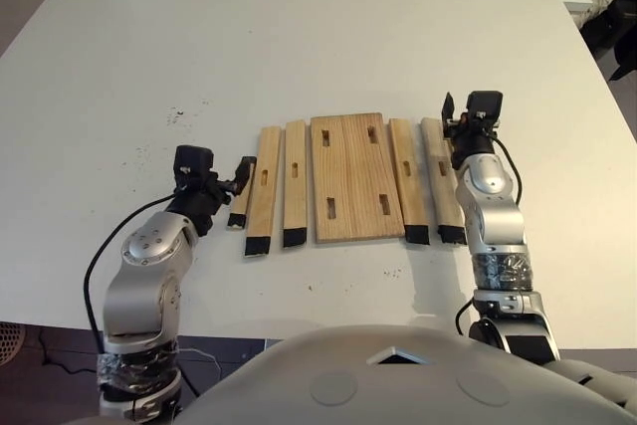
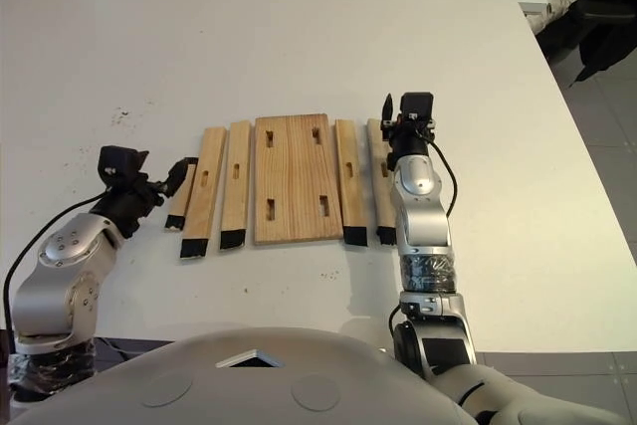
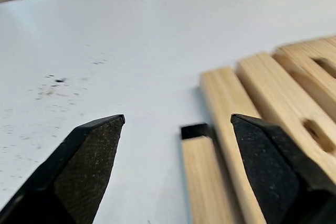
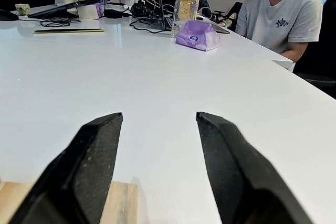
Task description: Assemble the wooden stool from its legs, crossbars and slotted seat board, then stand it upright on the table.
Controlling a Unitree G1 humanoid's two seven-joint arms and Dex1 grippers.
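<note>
over the table (image 1: 119, 67), left claw (image 3: 178, 119) and right claw (image 4: 158, 115) both gape, flanking the flat seat board (image 1: 355, 178).

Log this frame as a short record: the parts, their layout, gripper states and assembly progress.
seat board: lies flat mid-table, four slots showing
left long pieces: two, side by side next to the board
short piece: outermost on the left
right long pieces: two, side by side next to the board
left gripper: open, by the short piece's far end
right gripper: open, by the outermost right piece's far end
progress: nothing joined yet
</note>
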